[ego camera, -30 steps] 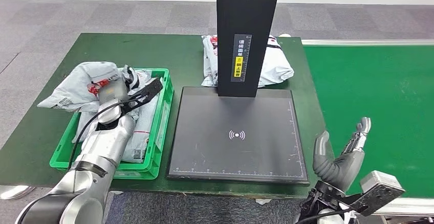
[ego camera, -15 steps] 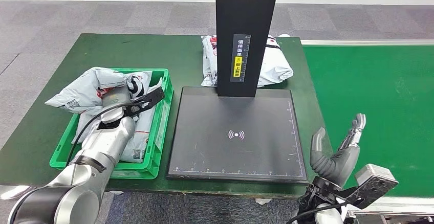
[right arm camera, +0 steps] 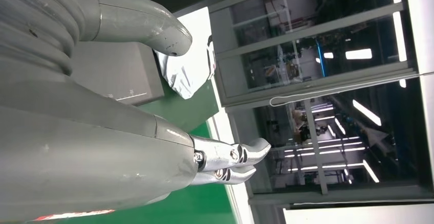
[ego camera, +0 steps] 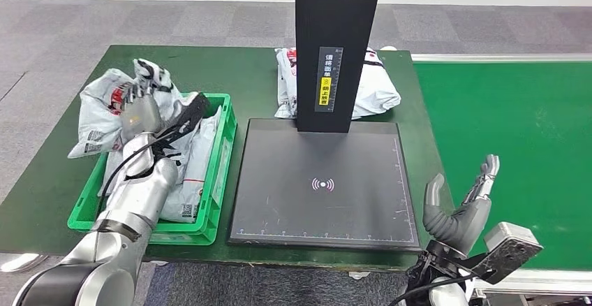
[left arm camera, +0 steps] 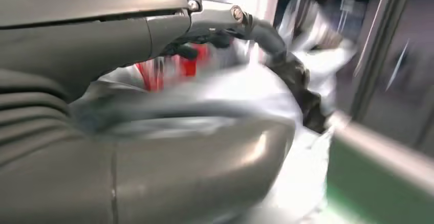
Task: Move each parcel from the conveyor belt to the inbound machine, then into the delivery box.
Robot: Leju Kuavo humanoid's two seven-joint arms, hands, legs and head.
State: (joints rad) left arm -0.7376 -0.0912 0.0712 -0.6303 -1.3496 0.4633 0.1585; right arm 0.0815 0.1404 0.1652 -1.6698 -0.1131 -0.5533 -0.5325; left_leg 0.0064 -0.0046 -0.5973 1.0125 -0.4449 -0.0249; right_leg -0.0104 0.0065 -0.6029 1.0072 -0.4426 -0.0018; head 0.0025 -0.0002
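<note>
Head view: left hand (ego camera: pixel 143 103) grips a grey parcel (ego camera: pixel 98 110) over the green delivery box (ego camera: pixel 222 159); right hand (ego camera: pixel 462 212) empty, fingers spread, beside the inbound machine (ego camera: pixel 324 180). Left wrist: motion-blurred, thumb pressed on parcel (left arm camera: pixel 240 88). Right wrist: spare parcel (right arm camera: pixel 187 73) partly hidden behind thumb.

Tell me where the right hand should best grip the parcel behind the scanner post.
Probably the bulging end of the parcel that sticks out past the post on the conveyor side. Come from that side and above: the post hides its middle, and the soft, crumpled bag offers folds to pinch. The right hand is open.
</note>
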